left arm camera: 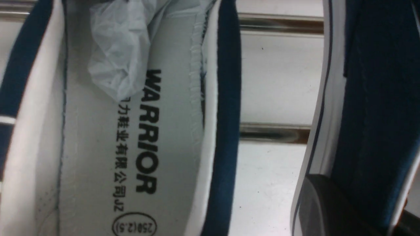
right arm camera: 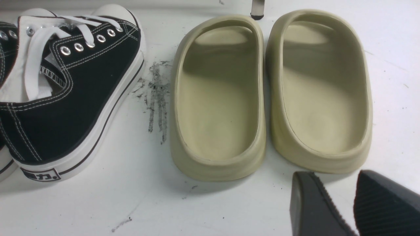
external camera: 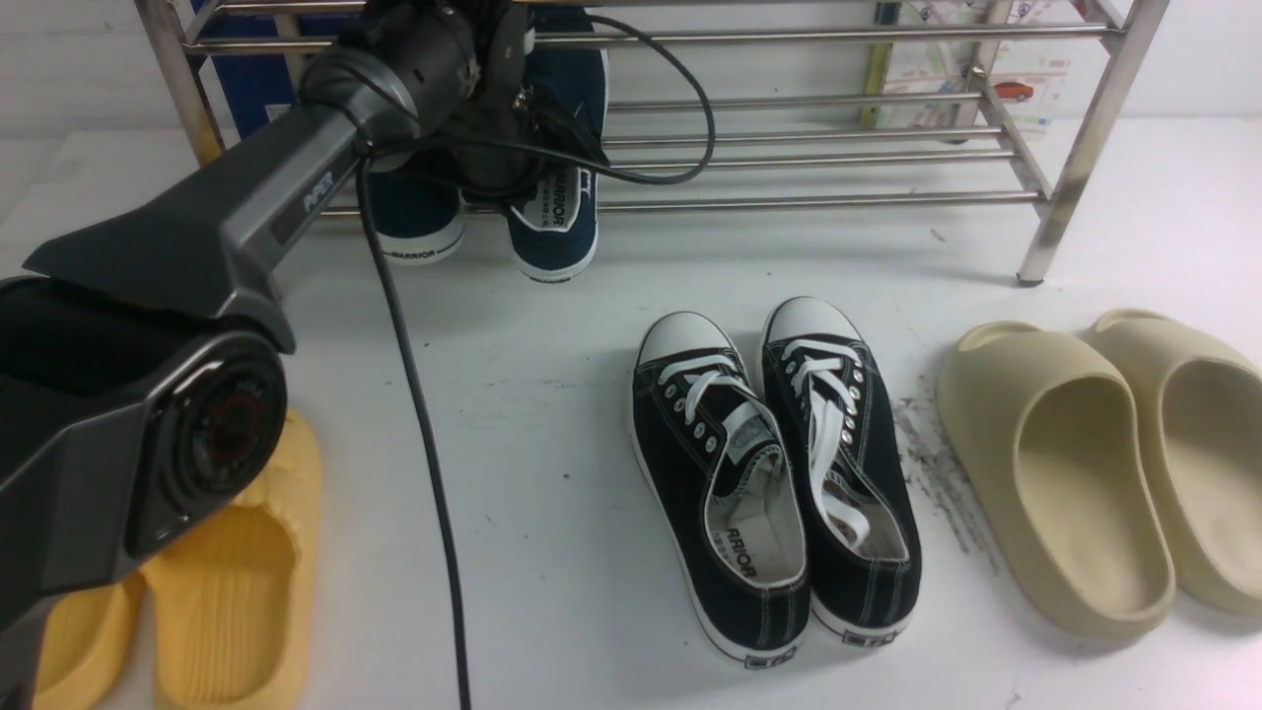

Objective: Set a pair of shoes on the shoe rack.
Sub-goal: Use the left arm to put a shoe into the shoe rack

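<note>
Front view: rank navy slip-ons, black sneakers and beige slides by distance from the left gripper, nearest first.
1. Navy slip-ons: on the shoe rack, lowest bars, right at the left gripper.
2. Black sneakers: centre foreground.
3. Beige slides: far right.

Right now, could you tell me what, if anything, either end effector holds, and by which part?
The right end effector holds nothing. The left end effector: cannot be told; one finger lies against a navy shoe's side wall, the other hidden.
</note>
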